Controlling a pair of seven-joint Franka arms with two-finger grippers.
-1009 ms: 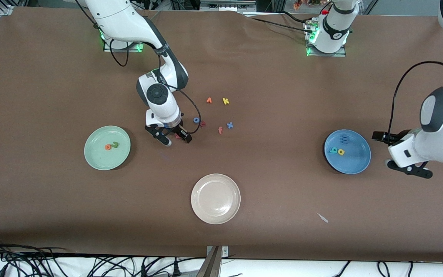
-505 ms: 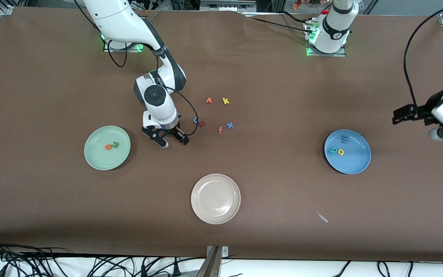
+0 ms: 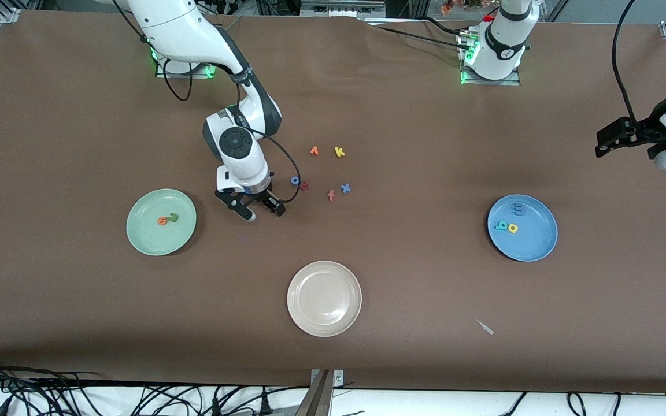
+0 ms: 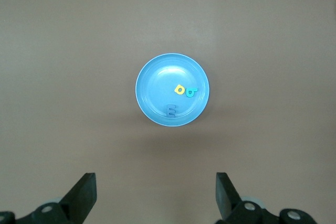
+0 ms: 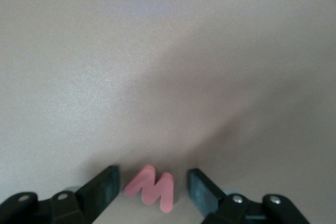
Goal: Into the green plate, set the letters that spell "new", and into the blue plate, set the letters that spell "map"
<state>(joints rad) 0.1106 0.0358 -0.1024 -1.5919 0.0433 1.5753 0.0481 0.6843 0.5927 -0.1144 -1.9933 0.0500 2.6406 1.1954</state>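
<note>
The pink-red w lies flat on the table between the fingers of my right gripper, which stands open with a gap on either side of the letter. In the front view this gripper hides the w, between the green plate and the loose letters. The green plate holds the orange e and green n. The blue plate holds the blue m, teal p and yellow a. My left gripper hangs open high over the left arm's end, looking down on the blue plate.
A beige plate sits nearer the front camera, mid-table. Loose letters lie beside my right gripper: blue o, dark red letter, salmon f, blue x, yellow k, an orange one. A white scrap lies near the front edge.
My right gripper's fingers still stand open around the w. My left arm has lifted away from beside the blue plate and drawn back toward the table's end.
</note>
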